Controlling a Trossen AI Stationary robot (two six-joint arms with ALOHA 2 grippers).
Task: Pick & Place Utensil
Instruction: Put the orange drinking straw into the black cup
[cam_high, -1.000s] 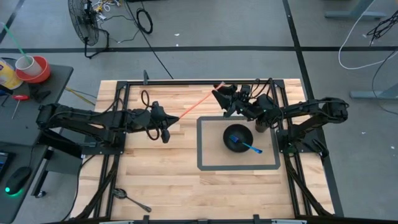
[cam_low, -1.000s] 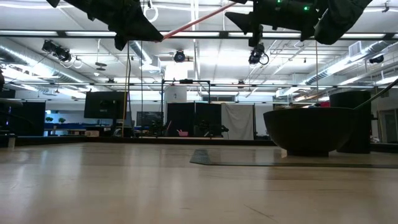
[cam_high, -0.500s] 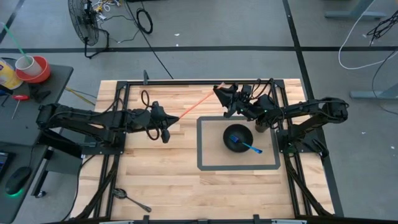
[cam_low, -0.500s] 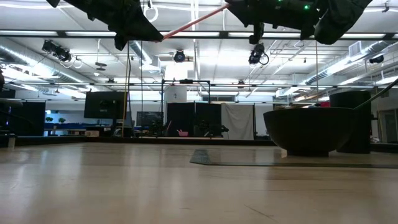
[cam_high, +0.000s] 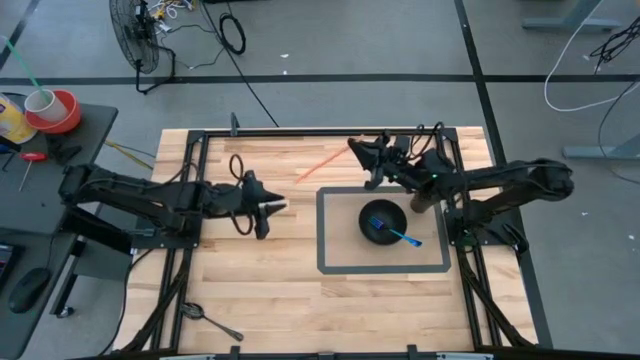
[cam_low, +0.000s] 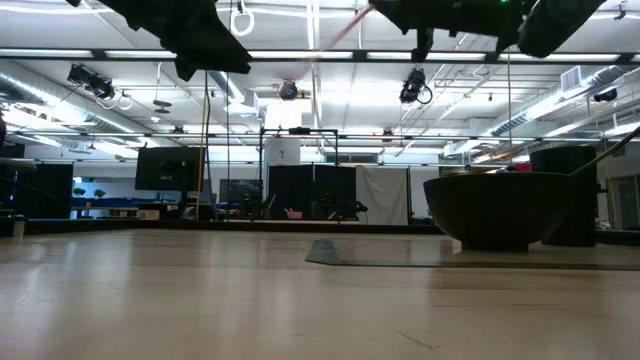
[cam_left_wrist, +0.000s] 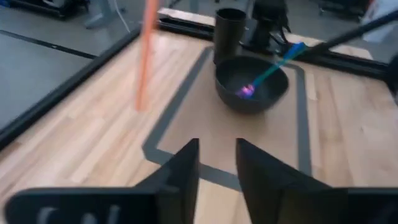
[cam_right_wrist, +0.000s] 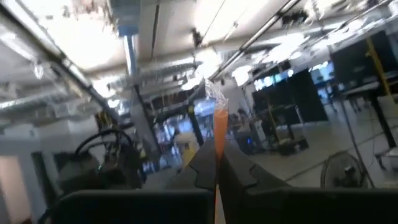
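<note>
A long orange utensil (cam_high: 322, 165) hangs in the air over the far middle of the table, slanting down toward the left. My right gripper (cam_high: 356, 150) is shut on its far right end. The left gripper (cam_high: 276, 204) stands open to the left of the utensil's free end (cam_high: 299, 179), apart from it; its wrist view shows the orange utensil (cam_left_wrist: 145, 56) ahead of the left gripper (cam_left_wrist: 217, 167). A black bowl (cam_high: 383, 218) with a blue utensil (cam_high: 402, 237) in it rests on the mat (cam_high: 330, 262). My right gripper pinches the orange utensil between its two fingers at the far right end (cam_right_wrist: 216, 148). The fingers come from the table's right and lie across the utensil, which runs on past the fingertips (cam_right_wrist: 205, 163). The utensil is lifted clear of the table and tilted, its free end lower.
A dark cup (cam_high: 420, 203) stands just right of the bowl on the grey-edged mat. A metal spoon (cam_high: 212, 319) lies near the table's near left corner. Bare wood spreads across the middle and near side.
My right gripper has shut on the orange utensil's far end and has barely moved. My left gripper has let go of the utensil's lower end, which now hangs free, apart from it.
</note>
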